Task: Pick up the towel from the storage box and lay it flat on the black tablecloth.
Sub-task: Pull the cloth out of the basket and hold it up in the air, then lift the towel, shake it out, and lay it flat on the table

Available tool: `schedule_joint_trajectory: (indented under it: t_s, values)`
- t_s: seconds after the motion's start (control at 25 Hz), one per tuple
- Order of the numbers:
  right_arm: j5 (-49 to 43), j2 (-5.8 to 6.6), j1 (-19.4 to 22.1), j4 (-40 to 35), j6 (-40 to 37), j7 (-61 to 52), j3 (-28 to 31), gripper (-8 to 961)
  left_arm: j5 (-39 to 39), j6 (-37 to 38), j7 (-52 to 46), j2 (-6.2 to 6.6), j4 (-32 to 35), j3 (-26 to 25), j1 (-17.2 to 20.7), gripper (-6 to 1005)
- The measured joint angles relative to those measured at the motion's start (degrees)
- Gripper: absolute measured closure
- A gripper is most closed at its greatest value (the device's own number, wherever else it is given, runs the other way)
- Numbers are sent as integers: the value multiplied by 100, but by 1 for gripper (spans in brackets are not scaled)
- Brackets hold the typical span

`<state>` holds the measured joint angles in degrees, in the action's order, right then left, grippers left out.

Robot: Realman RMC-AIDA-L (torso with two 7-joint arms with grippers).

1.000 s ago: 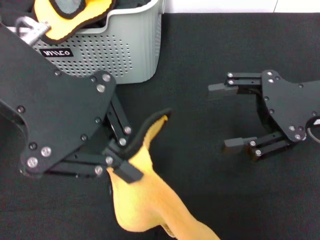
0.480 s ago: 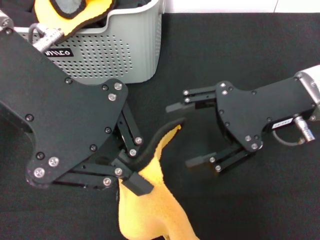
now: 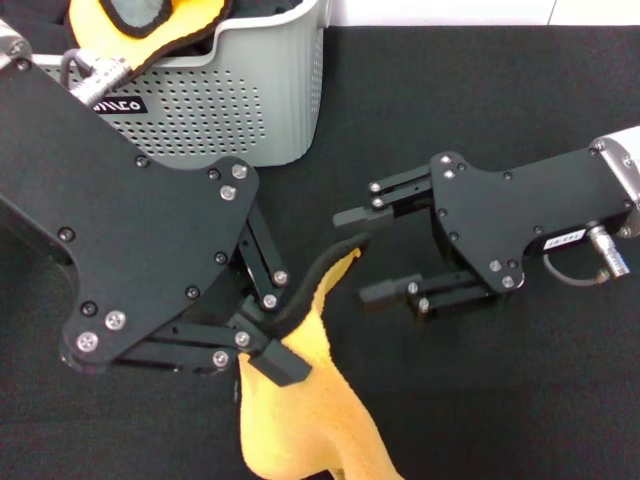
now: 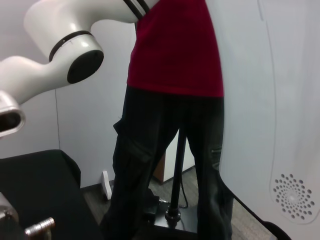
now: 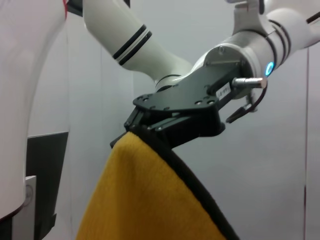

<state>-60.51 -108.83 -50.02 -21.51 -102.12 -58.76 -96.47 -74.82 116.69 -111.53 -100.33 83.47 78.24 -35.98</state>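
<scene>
My left gripper point(image 3: 260, 345) is shut on the orange-yellow towel point(image 3: 300, 425) and holds it up above the black tablecloth point(image 3: 480, 120). The towel hangs down from the fingers. Its black-trimmed corner point(image 3: 340, 255) sticks up to the right. My right gripper point(image 3: 366, 255) is open, with one finger on each side of that corner, close to it. The right wrist view shows the left gripper point(image 5: 150, 127) clamped on the towel's edge point(image 5: 145, 200). The light grey storage box point(image 3: 250, 100) stands at the back left.
An orange black-edged cloth with a grey face point(image 3: 150, 25) lies in the storage box. The left wrist view shows a person in a red top and black trousers point(image 4: 170, 100) beside the table, and a white robot arm point(image 4: 65, 40).
My right gripper has moved left to the towel's raised corner, and its fingers have narrowed around it. My left gripper has shifted slightly right with the towel.
</scene>
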Motion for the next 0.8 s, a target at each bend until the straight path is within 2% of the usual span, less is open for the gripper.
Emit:
schedule_joint_trajectory:
  t_s: [0.28,0.8]
  values:
    - [-26,25,61,-11,4,-62,130,581,-38,-7,20,-56,-8,-109,-14,978]
    - [-286,-84,65,-103,209,28,235,801,-115,-10,50,-118,-34,-190,15,978]
